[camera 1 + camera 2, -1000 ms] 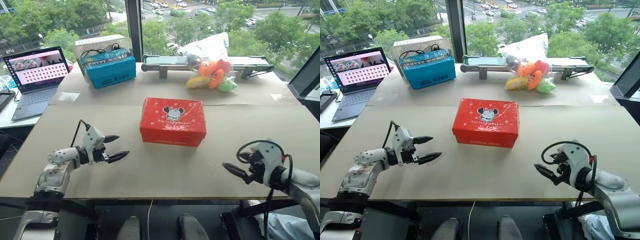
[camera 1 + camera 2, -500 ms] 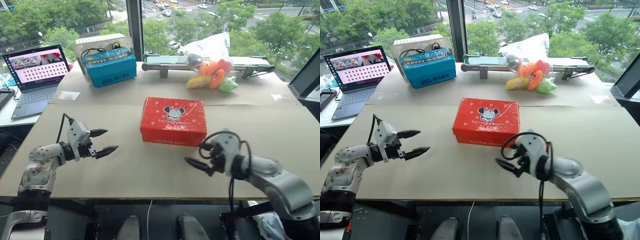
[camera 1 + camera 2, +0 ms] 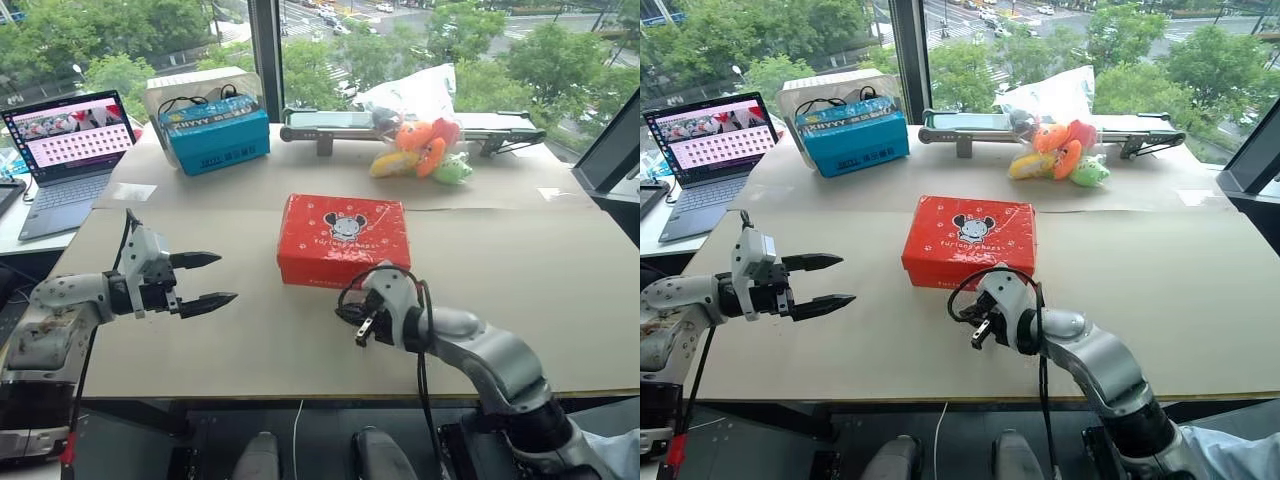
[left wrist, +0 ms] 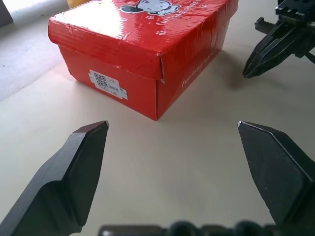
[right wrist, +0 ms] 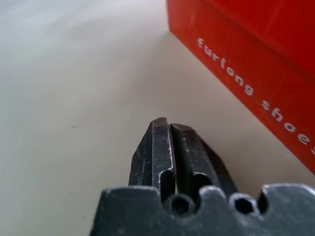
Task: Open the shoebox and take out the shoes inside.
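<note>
Shoebox [image 3: 345, 240]: mid-table, lid still on, shoes unseen; nothing yet done. Left gripper [image 3: 206, 279]: splayed wide, empty, well left of box. Right gripper [image 3: 352, 312]: clenched, empty, just before its near side.

shoebox [image 3: 344, 240] mid-table | laptop [image 3: 68, 150] far left | cable box [image 3: 213, 132] behind-left | plush toys [image 3: 421, 150] behind-right

From my feed, a wide beige tabletop [image 3: 300, 355] fills the middle, while at twelve o'clock tall glass windows [image 3: 120, 40] with a dark vertical frame [image 3: 264, 45] show daylit green trees.
</note>
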